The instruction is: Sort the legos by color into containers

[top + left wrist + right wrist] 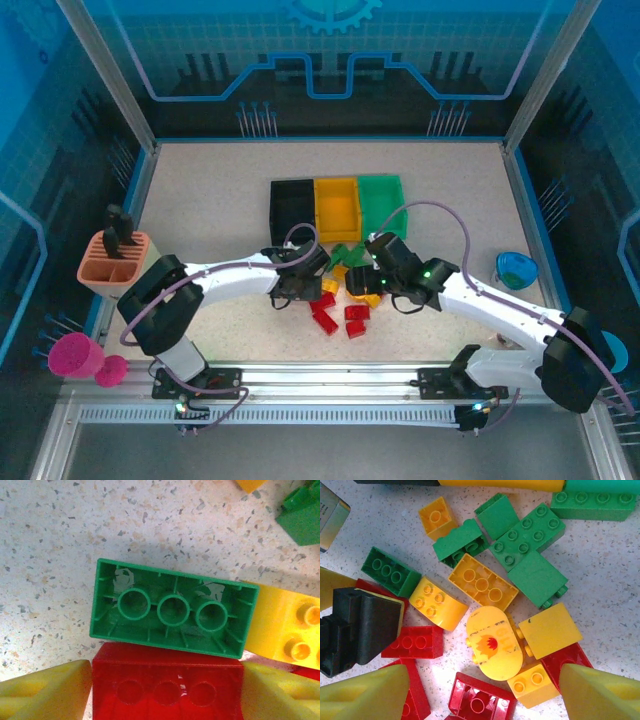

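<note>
The legos lie in a loose pile (345,290) in front of the containers: a black bin (292,210), a yellow bin (337,208) and a green bin (381,203) in a row. My left gripper (167,690) is low over the pile's left side and closing on a red lego (167,680), with a yellow pad at each end. An upturned green lego (172,610) touches the red one's far side. My right gripper (485,695) hangs open above the pile. Below its gap are a rounded yellow lego with a flame print (494,642) and an upturned red lego (480,700).
An orange-topped slotted holder (115,262) stands at the left edge and pink cups (75,355) at the near left. A blue cup (517,268) sits at the right. The left gripper's black body (355,630) is close beside the right gripper's left finger.
</note>
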Tool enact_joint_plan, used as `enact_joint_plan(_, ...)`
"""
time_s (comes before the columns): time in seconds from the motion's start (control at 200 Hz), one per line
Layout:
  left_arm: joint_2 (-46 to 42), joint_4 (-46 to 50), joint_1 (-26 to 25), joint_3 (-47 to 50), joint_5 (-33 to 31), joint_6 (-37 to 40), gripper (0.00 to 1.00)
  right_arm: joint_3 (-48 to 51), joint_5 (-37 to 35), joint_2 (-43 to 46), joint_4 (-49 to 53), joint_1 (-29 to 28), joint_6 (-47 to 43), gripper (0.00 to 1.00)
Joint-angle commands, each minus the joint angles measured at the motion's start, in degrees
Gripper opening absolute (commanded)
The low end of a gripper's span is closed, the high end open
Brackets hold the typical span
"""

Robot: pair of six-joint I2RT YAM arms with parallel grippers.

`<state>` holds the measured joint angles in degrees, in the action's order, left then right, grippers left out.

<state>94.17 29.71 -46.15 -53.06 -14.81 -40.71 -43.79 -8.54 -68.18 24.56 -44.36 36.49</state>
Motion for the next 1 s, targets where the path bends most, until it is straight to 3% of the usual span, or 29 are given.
enact_joint_plan(0.0, 0.6, 0.7, -0.4, 0.8, -1.1, -1.3, 0.74, 0.3, 0.1, -0.8, -1.7, -0.8, 0.8, 0.79)
enact_joint_plan(0.285, -2.2, 3.7, -0.6, -0.9, -2.3, -0.7, 0.58, -0.9, -0.2, -1.3, -1.5, -0.9, 0.2, 0.79)
enact_joint_plan(0.645, -14.8, 8.6, -0.5, -6.9, -6.4, 3.4, 0.6, 0.4, -1.1, 1.9, -1.1, -0.9, 0.5, 0.79)
enact_joint_plan(0.996, -10.4, 4.6, 8.1, -17.2, -4.3, 10.1, 0.61, 2.4, 0.5, 4.3, -1.3, -1.2, 1.7, 0.8)
